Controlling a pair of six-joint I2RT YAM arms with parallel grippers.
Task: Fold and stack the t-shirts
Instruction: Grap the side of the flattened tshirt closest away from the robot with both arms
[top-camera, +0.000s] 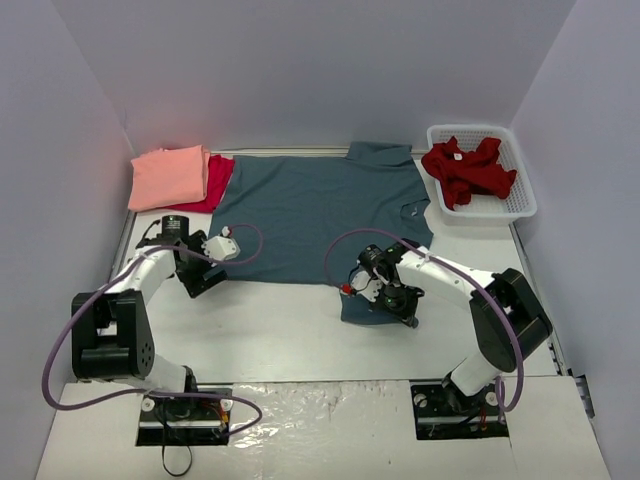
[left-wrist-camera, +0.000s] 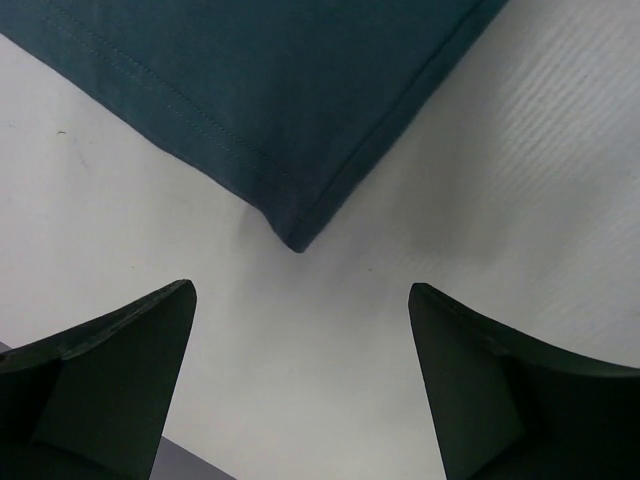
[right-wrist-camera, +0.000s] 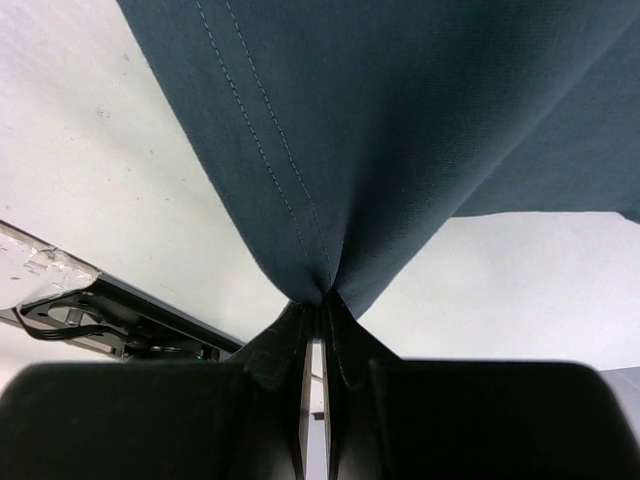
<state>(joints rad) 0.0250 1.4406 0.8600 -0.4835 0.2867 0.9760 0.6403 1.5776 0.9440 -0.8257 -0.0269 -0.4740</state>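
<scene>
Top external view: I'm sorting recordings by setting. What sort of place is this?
Probably a robotics lab test cell, not a home: plain white walls box in a white table, a left arm and right arm are bolted at its near edge, and a slate-blue t-shirt lies on it.

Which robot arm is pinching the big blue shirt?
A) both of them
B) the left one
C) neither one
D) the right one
D: the right fingers are shut on a fold of the blue shirt, while the left fingers stand wide open over the table, just off the shirt's corner and holding nothing.
</scene>
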